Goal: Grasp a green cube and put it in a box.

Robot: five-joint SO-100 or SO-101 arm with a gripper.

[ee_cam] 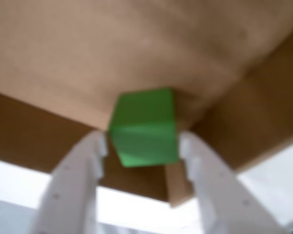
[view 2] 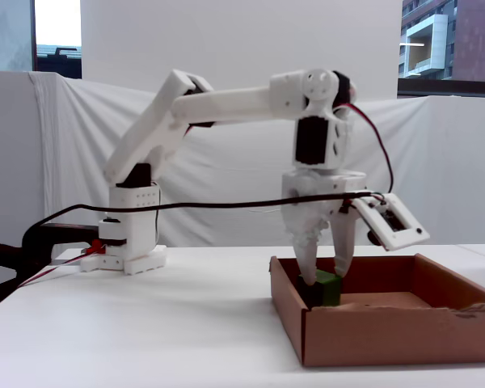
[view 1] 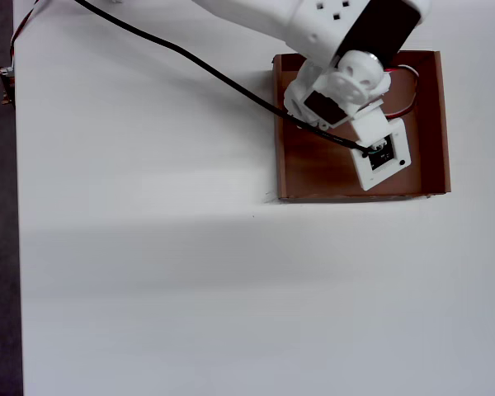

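Already the green cube is inside the box: the fixed view shows it low between the fingers, down at the level of the brown floor near the box's left wall, though whether it rests on the floor or hangs just above it cannot be told. In the wrist view the cube sits between the two white fingers of the gripper, tilted so one corner points toward the camera, with the cardboard floor and a corner of the walls behind it. The right finger looks to be touching the cube's side; the left one seems to meet only its lower edge, and the blur hides any gap. So I cannot tell whether the jaws are clamped on the cube or have just let go; they stand narrow, about one cube apart.

The overhead view shows only the arm reaching over the box on the white table; the cube is hidden beneath it.

By my reading the carry is done. What is left is release, if it has not happened, and lifting clear without dragging the cube against the wall.
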